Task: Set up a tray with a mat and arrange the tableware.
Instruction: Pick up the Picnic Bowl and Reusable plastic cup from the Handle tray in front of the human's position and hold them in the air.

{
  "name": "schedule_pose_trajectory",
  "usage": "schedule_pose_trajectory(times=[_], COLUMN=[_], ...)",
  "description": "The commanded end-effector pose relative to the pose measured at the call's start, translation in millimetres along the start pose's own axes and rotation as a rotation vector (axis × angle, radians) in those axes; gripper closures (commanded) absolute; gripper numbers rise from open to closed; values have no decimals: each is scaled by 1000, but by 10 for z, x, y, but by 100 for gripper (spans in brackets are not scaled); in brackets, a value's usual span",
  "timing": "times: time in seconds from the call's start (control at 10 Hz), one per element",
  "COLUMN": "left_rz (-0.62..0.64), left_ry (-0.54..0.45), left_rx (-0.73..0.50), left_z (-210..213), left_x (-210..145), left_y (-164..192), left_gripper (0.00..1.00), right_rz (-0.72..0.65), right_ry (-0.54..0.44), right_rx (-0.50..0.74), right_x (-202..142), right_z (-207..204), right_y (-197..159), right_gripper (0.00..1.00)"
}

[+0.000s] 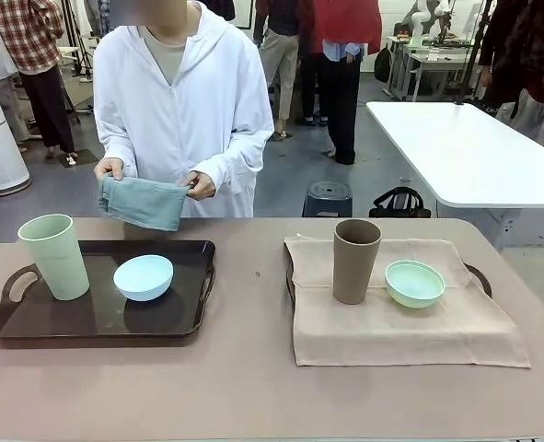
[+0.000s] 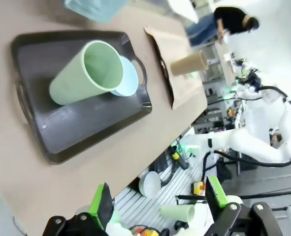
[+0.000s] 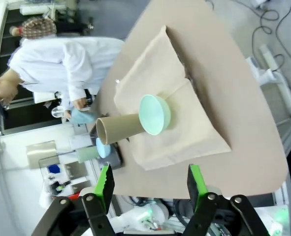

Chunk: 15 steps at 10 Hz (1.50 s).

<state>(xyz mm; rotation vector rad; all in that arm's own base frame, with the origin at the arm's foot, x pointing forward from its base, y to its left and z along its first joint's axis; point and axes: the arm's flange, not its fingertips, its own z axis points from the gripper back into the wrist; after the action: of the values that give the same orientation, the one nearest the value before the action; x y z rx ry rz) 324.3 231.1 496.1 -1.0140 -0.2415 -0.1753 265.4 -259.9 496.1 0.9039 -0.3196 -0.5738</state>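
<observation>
Two trays sat side by side on the table (image 1: 253, 396). Towards our left was a dark tray (image 1: 97, 318) with a bare floor; on it the pale green tumbler (image 1: 54, 256) stood upright near the left handle, with the light blue bowl (image 1: 144, 277) just beside it and nearer the middle of the table. Towards our right the second tray (image 1: 479, 276) lay under a beige mat (image 1: 400, 327), with little more than a handle showing past the cloth; the mat hung over the tray's near edge onto the table. On the mat the brown tumbler (image 1: 356, 261) stood upright, and the mint green bowl (image 1: 415, 283) sat close beside it, on the side away from the dark tray; we could not tell whether the two touched.

Across the table a person (image 1: 175, 101) in a white hooded jacket held a folded teal cloth (image 1: 144, 203) above the far edge, behind the dark tray; one hand (image 1: 109, 168) gripped one end and the other hand (image 1: 199, 184) the opposite end.

From the left wrist we saw the left arm's jaws spread wide, the green pads (image 2: 102, 201) well apart with nothing between them, held high off the table's near side. The right arm's jaws were likewise parted and empty, their pads (image 3: 105, 182) clear of the mat, raised above the table's edge.
</observation>
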Motion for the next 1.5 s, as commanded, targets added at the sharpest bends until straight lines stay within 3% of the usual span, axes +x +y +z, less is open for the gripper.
schedule_pose_trajectory(times=[0.0,0.3,0.4,0.5,1.4], left_rz=[7,22,-5,48,48], left_ry=[-30,-20,9,-39,-39], left_rx=[-63,-75,-54,-76,-76], left_z=[201,361,330,304,304], left_x=[-209,-339,-239,-399,-399], left_y=[149,245,192,275,275], left_gripper=[0,0,0,0,0], right_rz=[-1,-26,-24,-38,-38], right_ry=[-7,-8,-9,-20,-20], right_rx=[79,79,65,66,66], right_x=[60,64,73,21,21], right_z=[179,228,160,266,266], right_y=[-131,-269,-268,-270,-270], right_gripper=[22,22,22,22,22])
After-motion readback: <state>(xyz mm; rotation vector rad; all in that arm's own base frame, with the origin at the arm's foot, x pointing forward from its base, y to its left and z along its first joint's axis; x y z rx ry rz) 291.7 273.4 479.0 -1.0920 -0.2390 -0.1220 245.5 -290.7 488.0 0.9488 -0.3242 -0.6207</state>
